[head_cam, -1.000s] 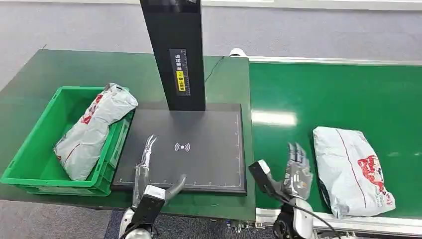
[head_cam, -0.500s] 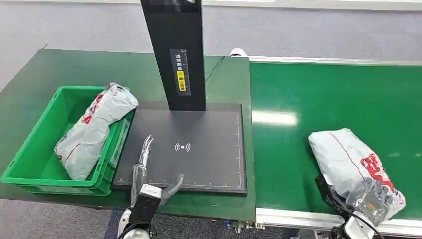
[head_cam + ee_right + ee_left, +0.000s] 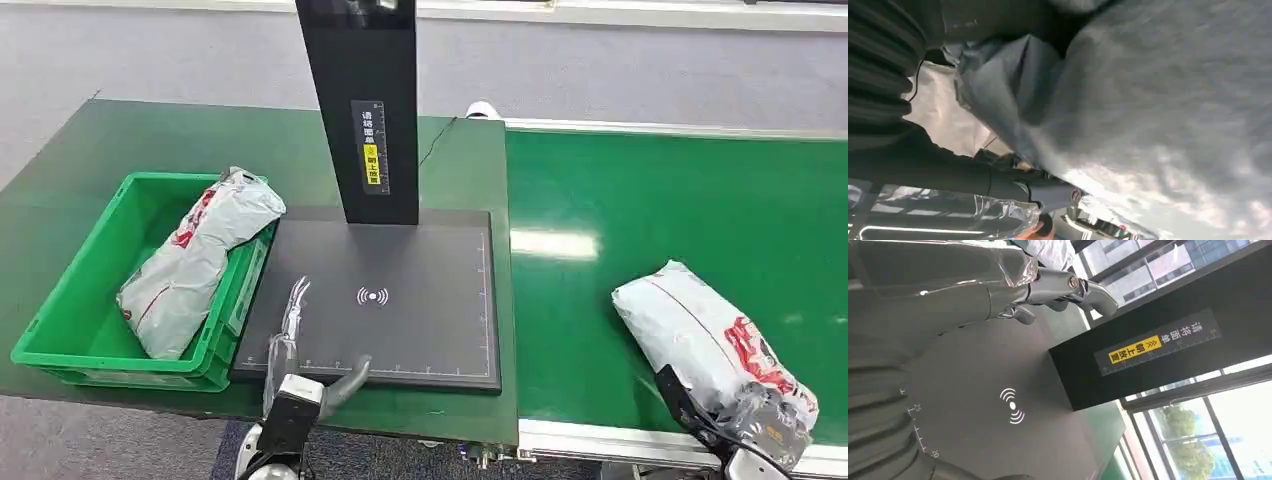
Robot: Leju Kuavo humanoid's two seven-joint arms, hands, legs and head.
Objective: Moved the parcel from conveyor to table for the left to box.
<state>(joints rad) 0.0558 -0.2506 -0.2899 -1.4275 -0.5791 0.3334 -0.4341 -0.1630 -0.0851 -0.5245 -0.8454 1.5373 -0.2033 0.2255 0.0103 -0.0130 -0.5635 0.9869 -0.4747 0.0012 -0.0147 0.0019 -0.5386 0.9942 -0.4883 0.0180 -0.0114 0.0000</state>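
Head view: my right hand [image 3: 762, 432] grips the near end of the parcel [image 3: 706, 340], which lies tilted on the conveyor [image 3: 680, 210], well apart from the scanner pad [image 3: 400, 300] on the table [image 3: 200, 140]. Right wrist view — grey wrap bunched against the fingers [image 3: 998, 185], so the hold looks soft. I would lift clear of the belt before swinging across, then set the parcel flat on the pad. My left hand [image 3: 300, 345] hovers released at the pad's near edge — beside the bin [image 3: 70, 300], which already holds one parcel.
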